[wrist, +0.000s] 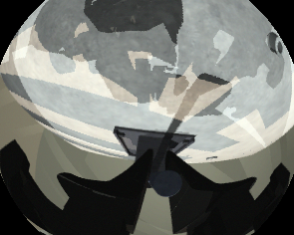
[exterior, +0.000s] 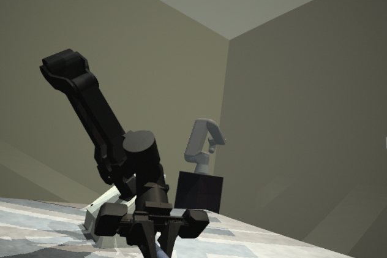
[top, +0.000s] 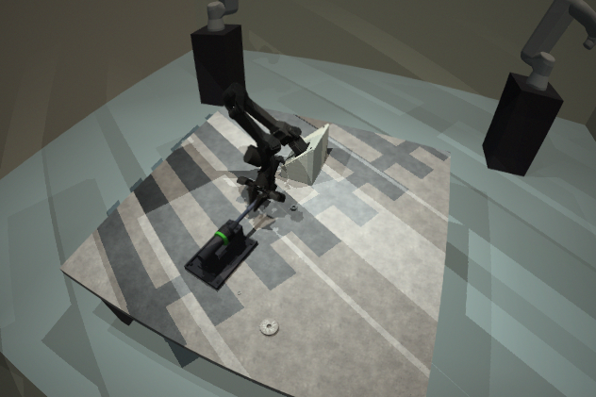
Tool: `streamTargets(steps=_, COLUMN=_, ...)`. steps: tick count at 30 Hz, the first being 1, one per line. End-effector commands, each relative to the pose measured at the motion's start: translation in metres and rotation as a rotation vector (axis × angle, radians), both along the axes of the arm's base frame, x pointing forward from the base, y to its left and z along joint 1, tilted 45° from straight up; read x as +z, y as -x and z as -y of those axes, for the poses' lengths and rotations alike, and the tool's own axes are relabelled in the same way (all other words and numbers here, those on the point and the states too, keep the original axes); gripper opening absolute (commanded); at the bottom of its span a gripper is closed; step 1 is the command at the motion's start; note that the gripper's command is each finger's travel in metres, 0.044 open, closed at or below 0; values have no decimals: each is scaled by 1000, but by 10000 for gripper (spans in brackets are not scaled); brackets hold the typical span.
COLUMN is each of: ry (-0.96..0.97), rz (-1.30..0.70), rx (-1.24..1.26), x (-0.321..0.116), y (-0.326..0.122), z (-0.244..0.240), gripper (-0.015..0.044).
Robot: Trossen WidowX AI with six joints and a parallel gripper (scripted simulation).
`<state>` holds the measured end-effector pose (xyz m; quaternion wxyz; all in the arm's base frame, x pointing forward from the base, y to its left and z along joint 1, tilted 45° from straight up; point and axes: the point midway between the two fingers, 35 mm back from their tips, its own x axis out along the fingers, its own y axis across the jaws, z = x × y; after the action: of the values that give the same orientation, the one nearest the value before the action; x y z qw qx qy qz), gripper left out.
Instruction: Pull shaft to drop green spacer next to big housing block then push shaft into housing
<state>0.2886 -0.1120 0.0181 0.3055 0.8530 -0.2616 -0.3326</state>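
My gripper is shut on the outer end of the blue-grey shaft. The shaft slopes down and left in the top view into the black assembly. The green spacer sits as a bright ring in line with the shaft, between the large dark housing and the dark parts nearer my gripper. Other spacers cannot be told apart from these dark parts. The black base plate lies on the table under the assembly. The green spacer is not visible in the wrist view.
A pale wedge-shaped block stands by the arm's base. A pale slotted disc lies near the table's front. A small dark ring lies right of my gripper. Two grey arms stand on black pedestals beyond the table.
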Motion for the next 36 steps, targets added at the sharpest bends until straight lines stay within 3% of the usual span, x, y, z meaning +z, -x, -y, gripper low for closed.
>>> streamTargets(steps=1, ry=-2, rz=0, rx=-2, x=-1, y=2, z=0, gripper=0)
streamTargets(steps=36, ry=-2, rz=0, rx=-2, x=-1, y=5, z=-1, gripper=0)
